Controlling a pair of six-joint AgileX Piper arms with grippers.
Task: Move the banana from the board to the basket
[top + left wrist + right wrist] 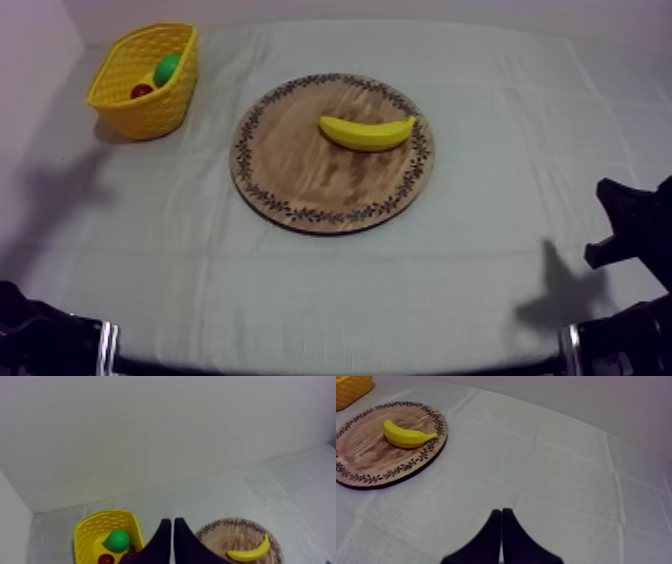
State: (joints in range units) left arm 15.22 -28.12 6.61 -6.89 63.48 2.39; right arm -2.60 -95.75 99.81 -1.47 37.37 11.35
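**Banana (366, 132) not lifted yet, both tools shut**

The banana is seen lying flat on the wooden board (300, 185), toward its far-right rim, with nothing touching it. The board is set around the middle of the worktop (480, 290), so it can probably be reached from either side. The yellow basket (150, 115) is placed at the worktop's far-left corner, well apart from the board. A green pear (167, 69) and a small red fruit (142, 91) are already held in it, and some room looks to be left beside them.

The left tool (173, 526) is pressed together into a narrow wedge with nothing pinched, and it is aimed between basket and board. The right tool (501, 513) is pressed together on nothing too, held low over bare cloth near the worktop's right edge, well apart from the banana.

So the pick is judged not yet begun. With the basket at the left, the left arm is probably better placed for the job. Its fingers would need to be spread first, then closed across the banana's middle, since a smooth curved skin could easily be rolled or squeezed out sideways.
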